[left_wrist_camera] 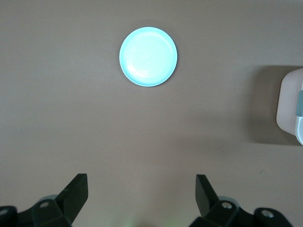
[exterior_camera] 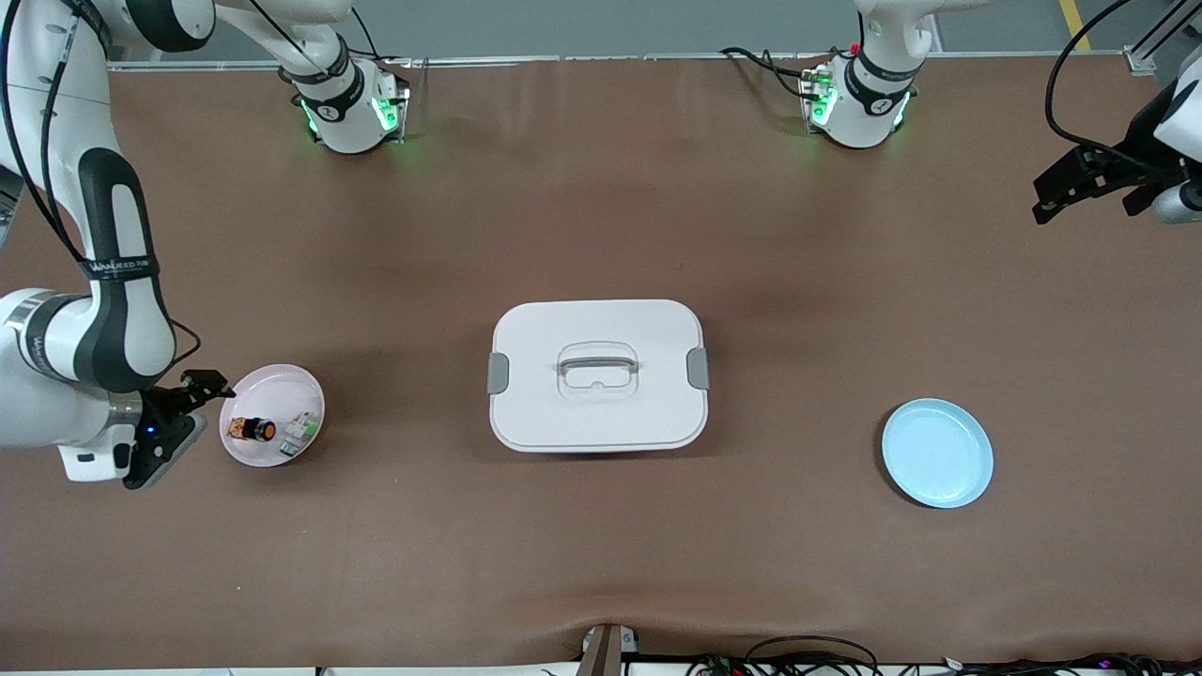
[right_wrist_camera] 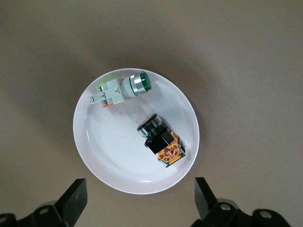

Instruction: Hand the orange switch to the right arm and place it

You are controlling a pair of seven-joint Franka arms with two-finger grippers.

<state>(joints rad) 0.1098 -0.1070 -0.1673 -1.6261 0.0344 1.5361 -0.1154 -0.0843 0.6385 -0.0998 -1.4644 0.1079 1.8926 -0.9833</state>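
Observation:
The orange switch (exterior_camera: 254, 430), a small black cylinder with orange markings, lies on its side in a pale pink plate (exterior_camera: 242, 394) near the right arm's end of the table. It also shows in the right wrist view (right_wrist_camera: 161, 140), in that plate (right_wrist_camera: 109, 156). My right gripper (exterior_camera: 186, 422) is open and empty, just beside the plate's rim toward the right arm's end; it also shows in the right wrist view (right_wrist_camera: 140, 198). My left gripper (exterior_camera: 1066, 188) is open and empty, held high over the left arm's end of the table, and waits (left_wrist_camera: 141, 196).
A green-and-white component (exterior_camera: 300, 434) lies in the same plate beside the switch (right_wrist_camera: 124, 89). A white lidded box with a handle (exterior_camera: 597, 374) stands mid-table. An empty light blue plate (exterior_camera: 937, 453) sits toward the left arm's end and shows in the left wrist view (left_wrist_camera: 148, 56).

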